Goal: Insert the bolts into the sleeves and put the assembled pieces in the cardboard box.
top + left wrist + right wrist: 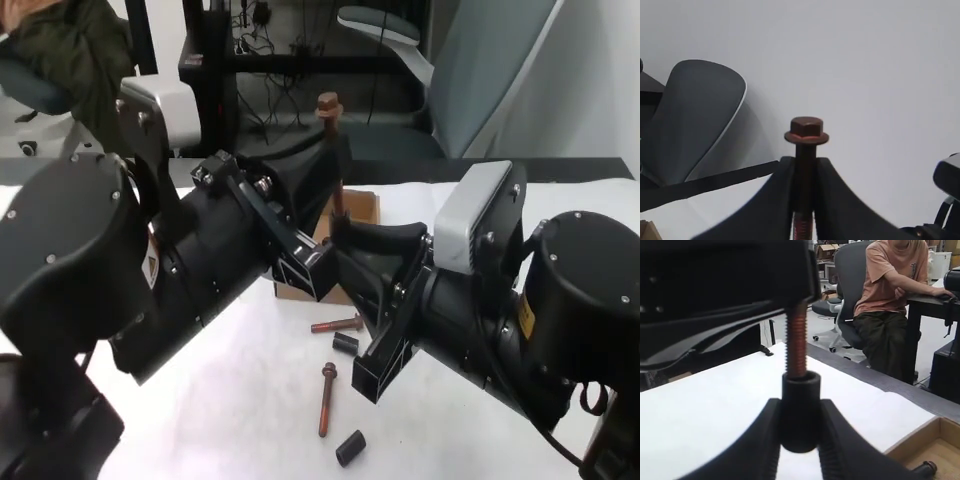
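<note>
Copper bolt met with black sleeve above the table, both claws clenched.

Nearest on the white table point(230, 420), lying loose: a short black cylindrical sleeve point(350, 447), a long copper-coloured hex-head bolt point(326, 398), a second black sleeve point(345, 344) and a second copper bolt point(336, 324). Above these, right claw point(800, 412) clamped on a black tubular sleeve point(799, 390), with the threaded end of a copper flange bolt point(806, 131) at its mouth. Left claw point(805, 162) gripping that upright bolt just below the head. Beyond, a brown cardboard box point(362, 204), partly blocked by the claws. Yellow stickers point(153, 268) on both arms, print unreadable.

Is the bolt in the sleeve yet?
In: the bolt enters the sleeve held in the right claw, threads first; depth cannot tell.
</note>
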### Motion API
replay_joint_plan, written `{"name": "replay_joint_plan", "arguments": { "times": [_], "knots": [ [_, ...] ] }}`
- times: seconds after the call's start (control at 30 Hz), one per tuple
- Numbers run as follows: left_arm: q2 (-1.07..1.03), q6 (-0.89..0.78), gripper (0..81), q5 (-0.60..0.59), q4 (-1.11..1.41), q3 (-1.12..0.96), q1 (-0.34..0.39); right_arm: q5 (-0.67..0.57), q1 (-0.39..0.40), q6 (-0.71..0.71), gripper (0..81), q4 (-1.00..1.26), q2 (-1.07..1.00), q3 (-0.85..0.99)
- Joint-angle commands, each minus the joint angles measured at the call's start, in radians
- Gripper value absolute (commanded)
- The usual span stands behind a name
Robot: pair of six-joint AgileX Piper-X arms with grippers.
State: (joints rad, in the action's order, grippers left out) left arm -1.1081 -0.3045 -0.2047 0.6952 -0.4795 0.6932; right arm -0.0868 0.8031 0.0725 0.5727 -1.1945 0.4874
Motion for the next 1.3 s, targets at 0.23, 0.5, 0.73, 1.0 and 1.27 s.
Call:
{"name": "replay_joint_plan", "arguments": {
  "times": [0.23, 0.5, 0.73, 1.0, 1.27],
  "knots": [
    [0.002, 0.044, 1.7, -0.041, 0.009, -0.003, 0.005, -0.025, -0.005, 0.017, 0.6, 0.054, 0.002, 0.005],
    [0.002, 0.022, 1.7, -0.164, -0.026, -0.003, 0.005, -0.025, -0.005, 0.01, 0.6, 0.062, 0.002, 0.016],
    [0.002, 0.035, 40.3, -0.156, -0.082, -0.003, 0.005, -0.025, -0.005, 0.013, 0.6, 0.062, 0.002, 0.015],
    [0.002, 0.035, 64.5, -0.158, -0.117, -0.003, 0.005, -0.019, -0.005, 0.013, 0.6, 0.062, 0.002, 0.015],
    [0.045, 0.18, 64.5, 0.015, 0.085, -0.003, 0.003, 0.142, -0.005, 0.013, 0.6, -0.045, 0.002, 0.015]
  ]
}}
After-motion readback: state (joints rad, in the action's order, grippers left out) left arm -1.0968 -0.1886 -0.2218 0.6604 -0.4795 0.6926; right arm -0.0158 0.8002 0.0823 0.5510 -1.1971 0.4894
